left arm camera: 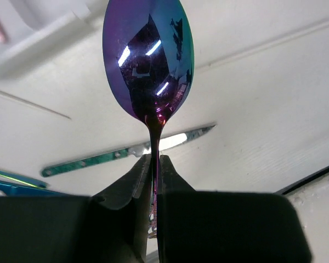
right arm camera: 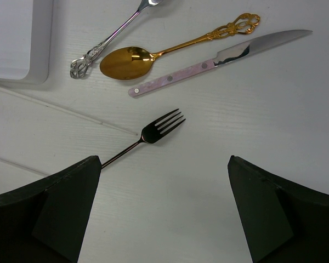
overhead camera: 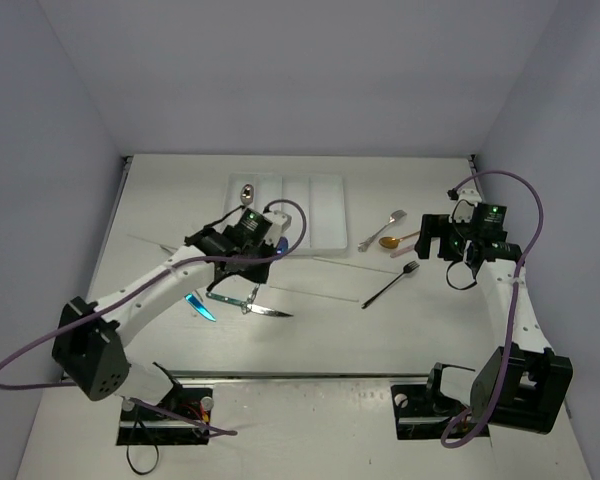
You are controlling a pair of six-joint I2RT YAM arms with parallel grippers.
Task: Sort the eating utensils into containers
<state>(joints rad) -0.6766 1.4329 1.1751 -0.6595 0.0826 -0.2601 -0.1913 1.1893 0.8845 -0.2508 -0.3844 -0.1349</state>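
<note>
Nearest, on the left half of the worktop, two knives are lying flat. The blue knife is lying partly under the left arm. The green knife, green-handled with a silver blade, is lying just beside it toward the centre, blade pointing right. Right of centre, the fork is lying at a slant, tines pointing toward the far right corner.

Farther in, the left gripper is clamping the purple spoon by its handle. Both fingers are pressing against the thin stem with no gap showing. The bowl is pointing away from the fingers, its rounded back facing the wrist camera. In the top view this gripper is standing just short of the near edge of the tray, at the tray's left end.

The right gripper is hanging over the right half of the worktop with its jaws spread wide and nothing between them. The fork's tines are showing in the gap, on the surface below. Just beyond the fork, the gold spoon, the silver fork and the pink knife are lying close together, apart from the fork. The silver fork's handle end is lying right beside the gold bowl; whether they are touching cannot be told.

Farthest, the tray is sitting toward the far edge, left of centre, with its compartments running near to far. The lone spoon is lying in the leftmost compartment, toward its far end.
</note>
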